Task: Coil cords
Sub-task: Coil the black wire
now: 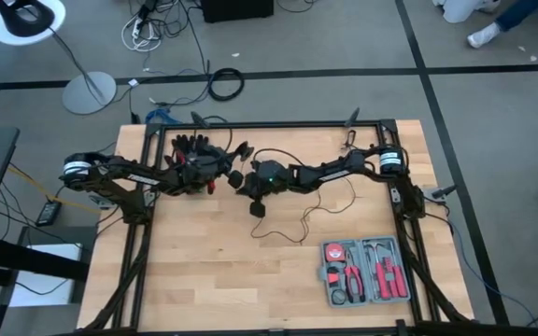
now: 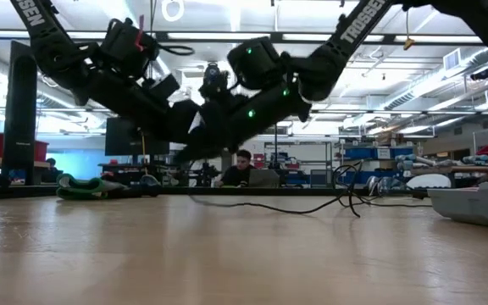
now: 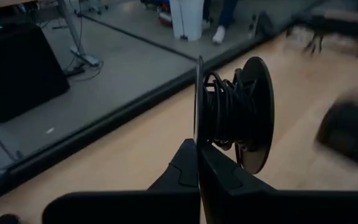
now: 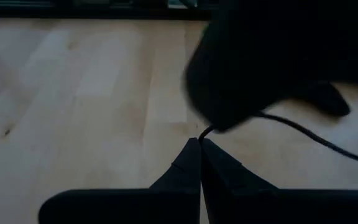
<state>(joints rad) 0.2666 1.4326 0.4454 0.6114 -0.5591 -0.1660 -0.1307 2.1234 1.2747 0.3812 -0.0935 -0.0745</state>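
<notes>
**Spool and Wire Held Above the Bench**

Both arms are seen meeting over the upper middle of the wooden bench (image 1: pixel 204 280) in the high view. The left gripper (image 3: pixel 199 155) is shown with its fingers pressed together on the rim of a black spool (image 3: pixel 235 115), which is held upright and already carries several turns of thin black wire. In the high view this gripper (image 1: pixel 215 182) lies just left of centre.

The right gripper (image 4: pixel 200 146) is seen with its fingers pinched on the thin black wire (image 4: pixel 303 132), which runs away from the tips toward the right edge of that view. In the high view the right gripper (image 1: pixel 243 179) sits just beside the left one, near the centre.

The loose remainder of the wire (image 1: pixel 316 207) is spread in slack loops on the bench, right of centre in the high view. A grey tool case (image 1: pixel 366 271) with red-handled tools is placed at the lower right, and a black glove (image 1: pixel 190 145) lies at the upper left.
</notes>
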